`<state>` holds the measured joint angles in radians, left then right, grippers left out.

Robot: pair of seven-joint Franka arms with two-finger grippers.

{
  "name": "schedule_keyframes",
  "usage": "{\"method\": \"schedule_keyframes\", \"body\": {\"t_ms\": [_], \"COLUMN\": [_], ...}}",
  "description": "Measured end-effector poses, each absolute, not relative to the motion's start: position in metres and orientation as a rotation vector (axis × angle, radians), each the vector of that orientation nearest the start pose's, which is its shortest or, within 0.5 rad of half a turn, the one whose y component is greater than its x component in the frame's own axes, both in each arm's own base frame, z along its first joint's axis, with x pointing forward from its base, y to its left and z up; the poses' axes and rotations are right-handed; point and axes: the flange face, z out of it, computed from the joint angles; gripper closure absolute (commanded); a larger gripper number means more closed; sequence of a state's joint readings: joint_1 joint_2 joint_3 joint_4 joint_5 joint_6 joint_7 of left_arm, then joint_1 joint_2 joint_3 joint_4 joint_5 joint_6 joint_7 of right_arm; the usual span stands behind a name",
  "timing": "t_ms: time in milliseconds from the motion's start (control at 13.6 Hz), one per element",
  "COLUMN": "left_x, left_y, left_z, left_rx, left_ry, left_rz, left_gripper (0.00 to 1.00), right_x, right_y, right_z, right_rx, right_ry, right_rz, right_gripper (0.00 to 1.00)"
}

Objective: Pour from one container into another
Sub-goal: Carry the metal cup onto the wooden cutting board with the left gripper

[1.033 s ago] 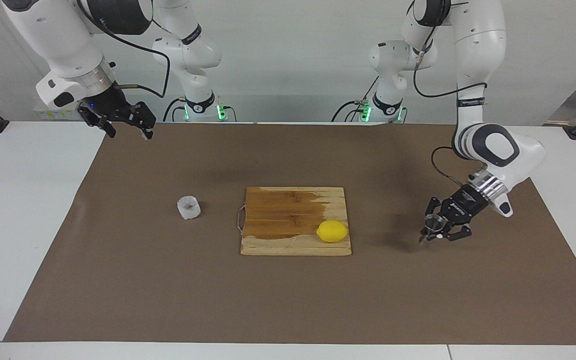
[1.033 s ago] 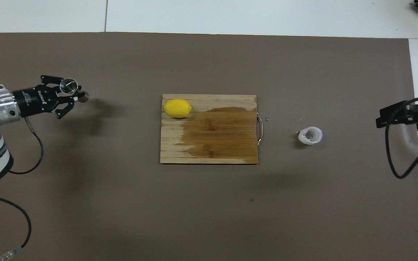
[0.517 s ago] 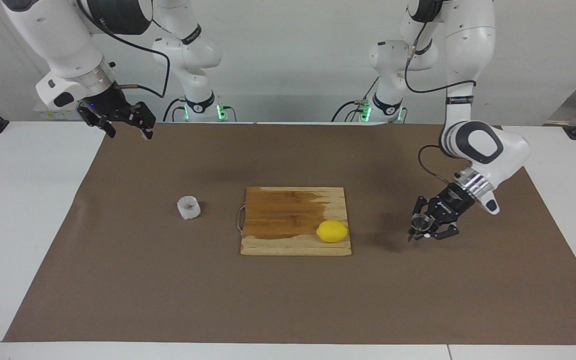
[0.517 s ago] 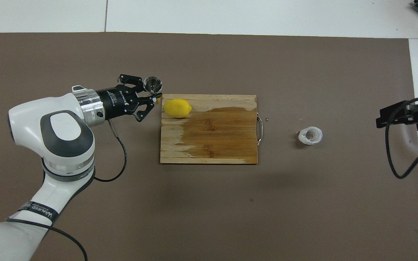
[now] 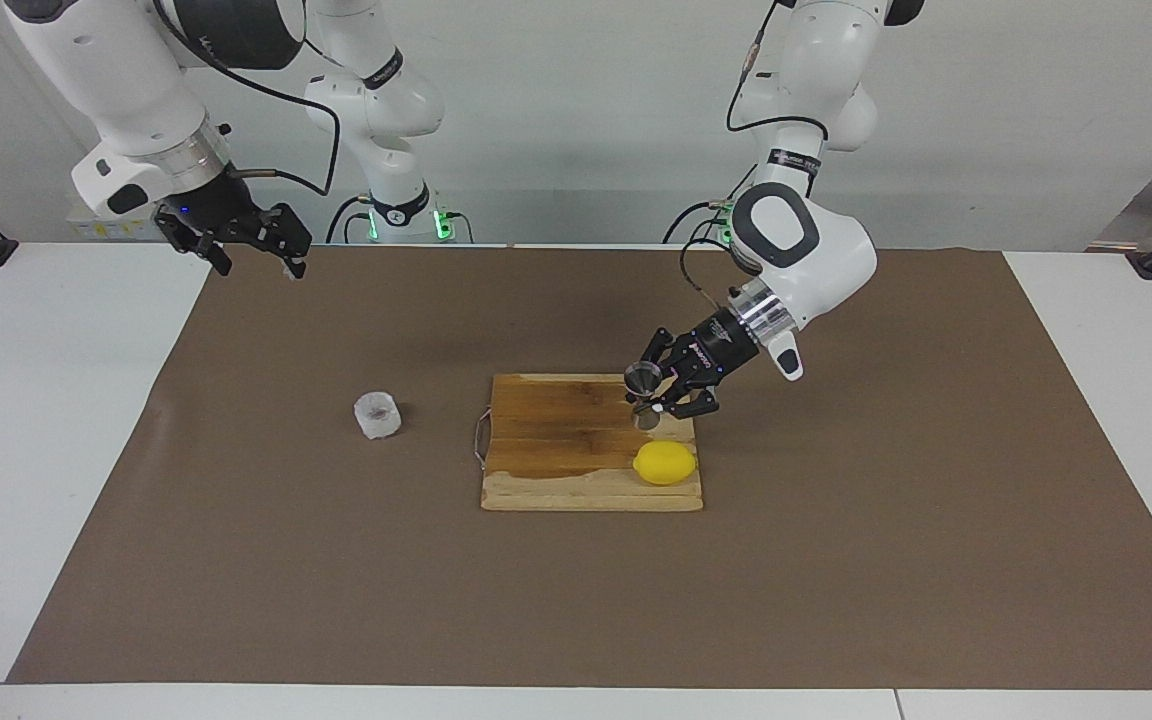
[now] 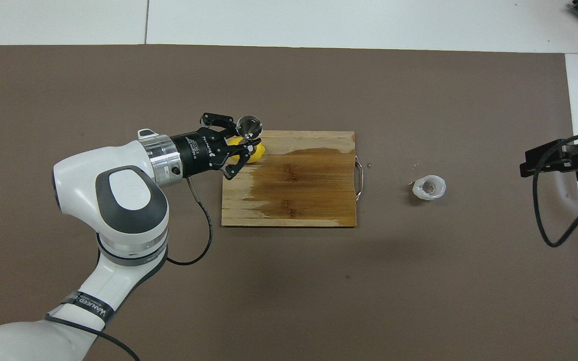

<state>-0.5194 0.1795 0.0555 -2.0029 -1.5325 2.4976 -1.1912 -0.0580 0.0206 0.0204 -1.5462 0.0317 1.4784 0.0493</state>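
Observation:
My left gripper [image 5: 652, 397] [image 6: 245, 138] is shut on the small steel jigger [image 5: 643, 383] [image 6: 249, 126] and holds it upright in the air, over the wooden cutting board's edge toward the left arm's end, just above the lemon. The whitish plastic cup [image 5: 377, 415] [image 6: 429, 187] stands on the brown mat beside the board's handle end, toward the right arm's end, with something brownish inside. My right gripper [image 5: 258, 262] [image 6: 531, 165] waits open and empty in the air over the mat's edge at the right arm's end, well away from the cup.
The wooden cutting board [image 5: 556, 430] [image 6: 299, 190], partly wet and with a metal handle, lies mid-table. A yellow lemon [image 5: 665, 463] [image 6: 256, 156] rests on its corner, partly covered by the left gripper in the overhead view. A brown mat [image 5: 836, 580] covers the table.
The left arm has carried the jigger from the left arm's end of the mat toward the middle, now over the board by the lemon. The right arm and the cup have not moved.

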Motion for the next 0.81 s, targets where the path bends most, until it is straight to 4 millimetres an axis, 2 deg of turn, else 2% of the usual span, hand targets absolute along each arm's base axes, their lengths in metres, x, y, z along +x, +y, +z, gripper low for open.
{"method": "schedule_keyframes", "body": {"t_ms": [590,664,812], "left_x": [0.544,0.544,0.553], "left_y": [-0.287,-0.285,-0.255], "left_z": [0.419,0.422,0.423], "left_rx": [1.349,1.359,1.387], "left_ry": [1.59,1.553,1.395], "left_rz": [-0.841,-0.887,-0.975], "left_gripper": [1.0,1.0,1.0], "right_x": [0.551,0.551,0.551], "right_y": [-0.017,-0.017,-0.017], "right_z": [0.617,0.617,0.617], "right_rx": [-3.104,-3.104,-3.104], "right_ry": [0.133,0.133,0.133], "right_rz": [0.138,0.138,0.138], "right_gripper": [0.0,0.0,0.0]}}
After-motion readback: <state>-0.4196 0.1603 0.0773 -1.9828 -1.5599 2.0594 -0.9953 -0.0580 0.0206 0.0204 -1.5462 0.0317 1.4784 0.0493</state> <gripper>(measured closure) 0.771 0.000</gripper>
